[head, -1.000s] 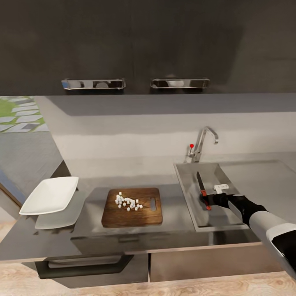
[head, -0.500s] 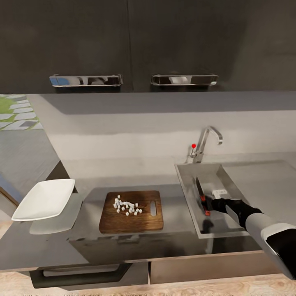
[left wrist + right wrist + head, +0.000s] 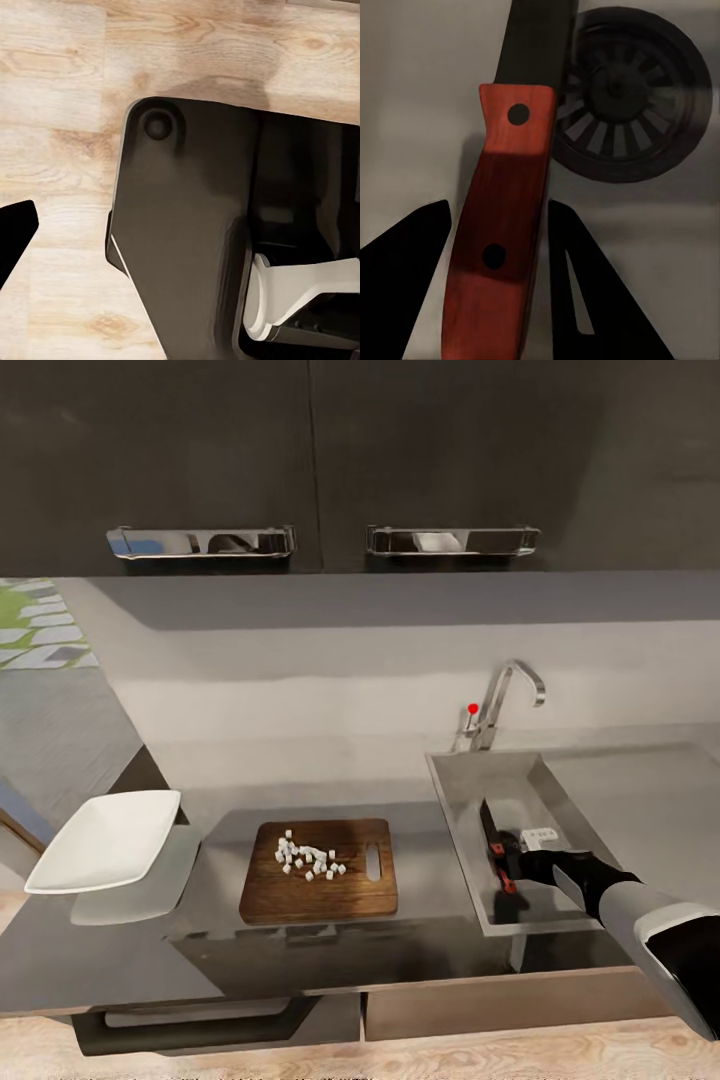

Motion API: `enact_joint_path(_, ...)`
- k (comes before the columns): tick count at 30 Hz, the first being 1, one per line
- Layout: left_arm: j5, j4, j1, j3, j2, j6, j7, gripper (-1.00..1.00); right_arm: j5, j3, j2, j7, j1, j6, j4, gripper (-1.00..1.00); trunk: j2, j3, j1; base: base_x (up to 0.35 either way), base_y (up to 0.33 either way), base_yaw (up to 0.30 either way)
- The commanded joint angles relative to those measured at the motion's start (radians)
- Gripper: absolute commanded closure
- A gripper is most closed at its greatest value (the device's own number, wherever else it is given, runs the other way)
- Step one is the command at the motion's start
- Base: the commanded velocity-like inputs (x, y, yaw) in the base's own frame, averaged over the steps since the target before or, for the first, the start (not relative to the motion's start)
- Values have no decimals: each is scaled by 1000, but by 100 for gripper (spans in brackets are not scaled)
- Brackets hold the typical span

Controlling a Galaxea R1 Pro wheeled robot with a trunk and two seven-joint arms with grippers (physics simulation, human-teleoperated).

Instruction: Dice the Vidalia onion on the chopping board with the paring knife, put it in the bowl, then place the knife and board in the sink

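Right, head view first: the small red-handled, dark-bladed paring knife [image 3: 493, 843] is low inside the rectangular grey stainless-steel sink [image 3: 462, 838], with the right end effector [image 3: 507, 857] at its handle. Long axis runs front-to-back in the basin; the blade tip points toward the chrome tap with the red knob [image 3: 497, 712], the handle toward the sink's front edge. Can't tell from here whether it's resting on the basin floor.

Left of the sink on the grey reflective metal-look table [image 3: 420, 880], the brown rounded-corner wooden chopping board [image 3: 320, 869] lies flat with the pale whitish onion dice [image 3: 306, 856] in a loose cluster on it. The shallow white square bowl [image 3: 101, 840] sits well left of the board and looks empty, so my read is the dice transfer isn't done.

Left wrist view: pale wood-grain floor [image 3: 52, 112] and dark robot bodywork [image 3: 202, 225]. Left end effector state: cannot tell.

Right wrist view: the red handle [image 3: 499, 225] sits between the two dark fingers [image 3: 405, 277], which flank it closely, but with gaps, so I'd call it open around the knife. The blade points past the round drain [image 3: 630, 94].

Handling guess: light, rigid, smooth handle, could twist in a pinch. Hold mid-handle between the rivets, well off the blade.
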Motion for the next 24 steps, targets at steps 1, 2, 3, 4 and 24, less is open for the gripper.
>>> enact_joint_path(1,9,-1,0,3,-1,0,-9,-100,-11,7,-1,3,0,7,-2,100,-2,-3,1,0,0,0)
enact_joint_path(2,9,-1,0,3,-1,0,-9,-100,-11,7,-1,3,0,7,-2,100,-2,-5,1,0,0,0)
enact_joint_path(3,9,-1,0,3,-1,0,-9,-100,-11,7,-1,4,0,7,-2,100,-2,-6,1,0,0,0)
enact_joint_path(4,9,-1,0,3,-1,0,-9,-100,-11,7,-1,4,0,7,-3,-100,-2,-8,1,0,0,0)
enact_joint_path(24,9,-1,0,3,-1,0,-9,-100,-17,0,-77,62,0,81,-251,-100,-2,-9,1,0,0,0)
